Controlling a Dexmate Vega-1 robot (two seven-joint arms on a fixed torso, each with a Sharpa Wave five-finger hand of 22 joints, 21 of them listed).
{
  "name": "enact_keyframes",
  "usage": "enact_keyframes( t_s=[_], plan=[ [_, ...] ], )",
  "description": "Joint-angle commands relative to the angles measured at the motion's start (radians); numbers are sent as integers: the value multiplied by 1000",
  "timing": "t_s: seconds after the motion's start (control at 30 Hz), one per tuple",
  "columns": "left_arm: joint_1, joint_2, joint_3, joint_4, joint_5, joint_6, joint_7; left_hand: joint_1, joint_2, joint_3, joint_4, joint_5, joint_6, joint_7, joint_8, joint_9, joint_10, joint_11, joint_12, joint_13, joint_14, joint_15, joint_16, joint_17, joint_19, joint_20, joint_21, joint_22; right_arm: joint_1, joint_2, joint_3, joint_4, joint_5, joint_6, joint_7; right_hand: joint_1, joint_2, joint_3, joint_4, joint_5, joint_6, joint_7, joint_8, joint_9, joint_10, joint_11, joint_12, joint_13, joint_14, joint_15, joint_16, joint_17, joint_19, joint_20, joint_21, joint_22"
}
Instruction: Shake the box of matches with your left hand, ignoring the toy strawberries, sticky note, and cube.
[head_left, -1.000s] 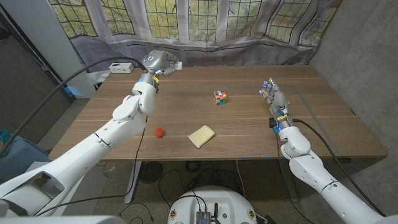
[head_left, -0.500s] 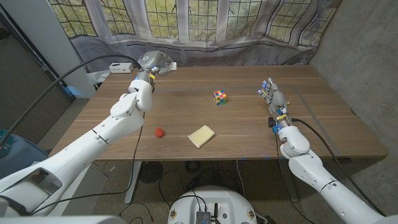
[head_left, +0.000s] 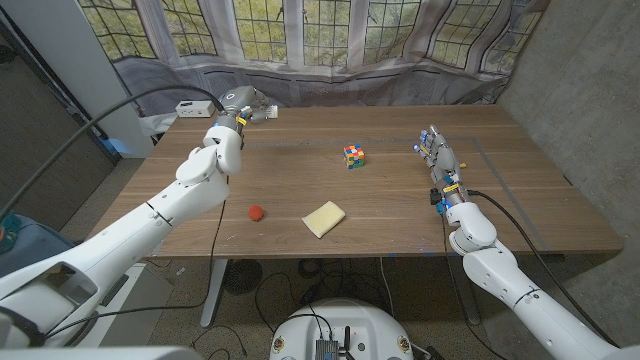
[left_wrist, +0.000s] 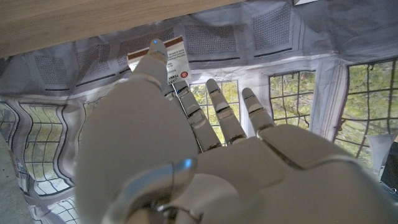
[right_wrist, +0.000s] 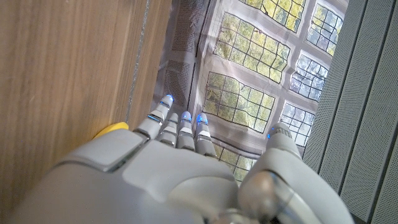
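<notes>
I have the box of matches (left_wrist: 169, 57) pinched in my left hand (head_left: 245, 101), lifted above the table's (head_left: 400, 215) far left corner. My right hand (head_left: 437, 152) holds nothing, fingers apart, standing near the right side. Between the hands sit the cube (head_left: 353, 155), the sticky note (head_left: 324, 218) and a toy strawberry (head_left: 256, 212).
</notes>
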Motion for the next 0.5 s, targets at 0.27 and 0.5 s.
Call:
enact_keyframes(
  t_s=[0.27, 0.5],
  plan=[
    [-64, 24, 59, 47, -29, 65, -74, 5, 15, 0, 7, 5, 7, 1, -4, 5, -3, 0, 1, 2, -4, -8, 4, 2, -9, 0, 0, 2, 12, 7, -10, 14, 3, -1, 7, 5, 5, -5, 0, -3, 4, 0, 0, 4, 9, 1, 0, 4, 8, 4, -1, 2, 11, 2, -1, 3],
    [-88, 22, 79, 81, -46, 80, -98, 5, 15, -1, 7, 6, 8, 2, -4, 5, -4, 0, 1, 3, -5, -5, 4, 1, -11, 0, 0, 2, 14, 6, -12, 14, 2, -3, 9, 5, 6, -5, 0, -3, 4, 1, 0, 4, 8, -1, 0, 4, 8, 5, -1, 2, 12, 3, -1, 3]
  ],
)
